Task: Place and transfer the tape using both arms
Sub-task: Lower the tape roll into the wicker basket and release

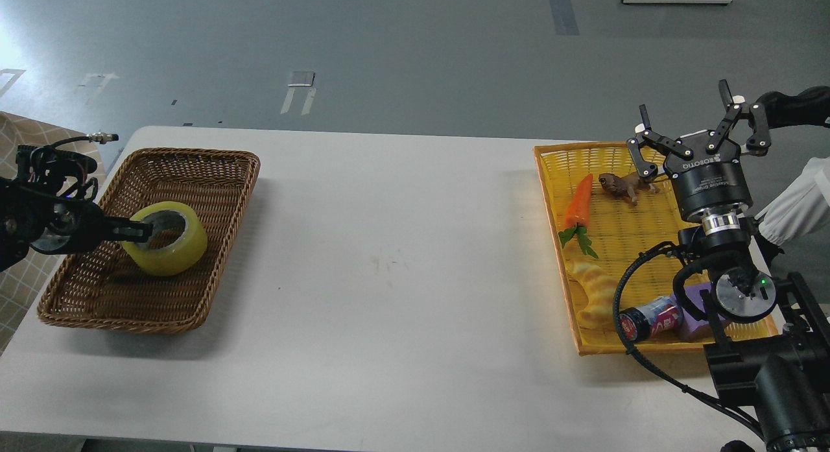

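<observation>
The white table (389,257) carries everything. At its left end sits a brown wicker basket (214,173); at its right end, a yellow tray (557,179) holding a toy carrot (579,202), a small brown animal figure (619,186), a yellow croissant-like toy (596,290) and a can (652,319). The right gripper (687,115) hangs over the tray's far side, fingers spread wide — holding nothing. The tape (170,241) rests tilted inside the basket; the left gripper (139,230) reaches into its core — whether it grips, I cannot tell.
</observation>
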Action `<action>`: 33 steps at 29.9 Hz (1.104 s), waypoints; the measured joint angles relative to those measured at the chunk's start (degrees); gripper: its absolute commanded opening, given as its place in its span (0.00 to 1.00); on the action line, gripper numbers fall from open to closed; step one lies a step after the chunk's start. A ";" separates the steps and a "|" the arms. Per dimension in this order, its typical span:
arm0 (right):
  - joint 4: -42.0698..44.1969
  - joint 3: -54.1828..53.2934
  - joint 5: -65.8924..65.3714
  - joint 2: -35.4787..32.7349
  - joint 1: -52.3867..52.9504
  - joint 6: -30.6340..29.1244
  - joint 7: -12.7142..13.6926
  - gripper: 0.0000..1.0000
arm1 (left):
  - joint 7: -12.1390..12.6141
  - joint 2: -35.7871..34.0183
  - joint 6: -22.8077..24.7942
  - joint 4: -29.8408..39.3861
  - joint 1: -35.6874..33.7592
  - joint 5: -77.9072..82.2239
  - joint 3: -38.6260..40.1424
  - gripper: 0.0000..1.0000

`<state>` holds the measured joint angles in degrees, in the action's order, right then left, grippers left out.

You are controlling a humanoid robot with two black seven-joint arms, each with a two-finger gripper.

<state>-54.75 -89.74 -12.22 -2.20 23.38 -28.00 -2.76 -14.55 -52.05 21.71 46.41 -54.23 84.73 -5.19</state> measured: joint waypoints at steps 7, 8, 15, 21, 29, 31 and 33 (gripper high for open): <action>0.00 -0.08 0.00 0.00 0.00 0.00 -0.04 1.00 | -0.03 -0.02 0.01 0.01 -0.08 0.00 0.18 0.68; 0.00 -0.09 0.01 0.00 0.00 0.00 -0.04 1.00 | -0.04 -0.11 -0.09 0.08 -0.09 -0.05 0.19 0.69; -0.08 -0.09 0.03 0.00 0.09 0.00 -0.05 1.00 | -0.23 -0.89 -0.35 0.99 -0.83 -1.59 0.51 0.73; -0.19 -0.09 0.06 -0.01 0.09 0.00 -0.05 1.00 | -0.58 -2.55 0.16 2.93 -5.33 -4.74 0.70 0.76; -0.70 0.06 -0.21 -0.47 0.22 0.00 0.06 1.00 | -1.85 -4.76 3.72 5.96 -20.37 -24.10 1.47 0.84; -0.95 0.08 -0.42 -0.53 0.34 0.00 0.10 1.00 | -1.80 -4.63 5.46 5.87 -23.18 -29.35 1.59 0.95; -1.04 0.08 -0.56 -0.63 0.57 0.00 0.12 1.00 | -1.59 -4.24 6.08 5.80 -25.51 -36.93 2.19 0.97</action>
<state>-55.79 -89.65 -12.77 -2.83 23.95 -28.00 -2.64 -16.15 -56.28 27.79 52.21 -79.74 47.80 -3.00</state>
